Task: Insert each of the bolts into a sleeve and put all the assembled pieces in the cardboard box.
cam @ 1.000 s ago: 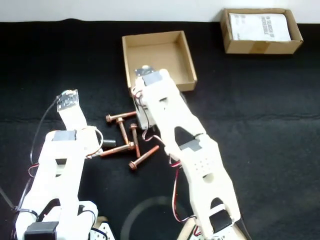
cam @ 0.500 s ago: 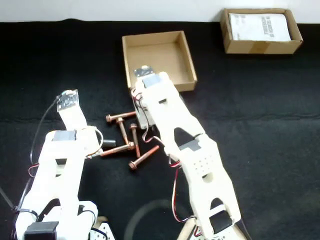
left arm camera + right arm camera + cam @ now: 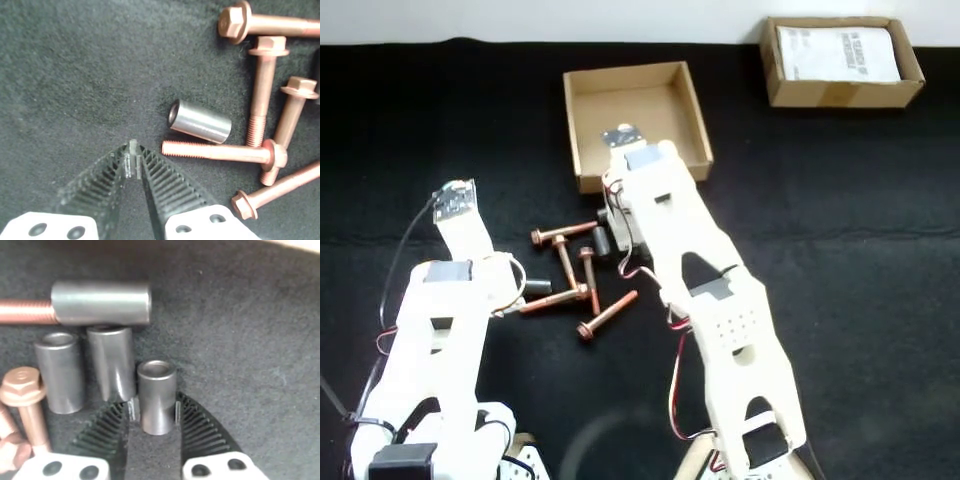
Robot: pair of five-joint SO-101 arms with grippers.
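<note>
Shifting sideways toward the cardboard box over the last second, the right arm carries the right pincer along, its jaws narrowed onto a grey sleeve seated between them. Just beyond its tips lie two more sleeves side by side and, farther out, a loose sleeve with a bolt's threaded end lying against it. The left pincer has not moved and is pinched together on nothing, with a loose sleeve and a bolt just ahead of its tips. The sleeve looks secured, so mating it with a bolt likely comes next.
</note>
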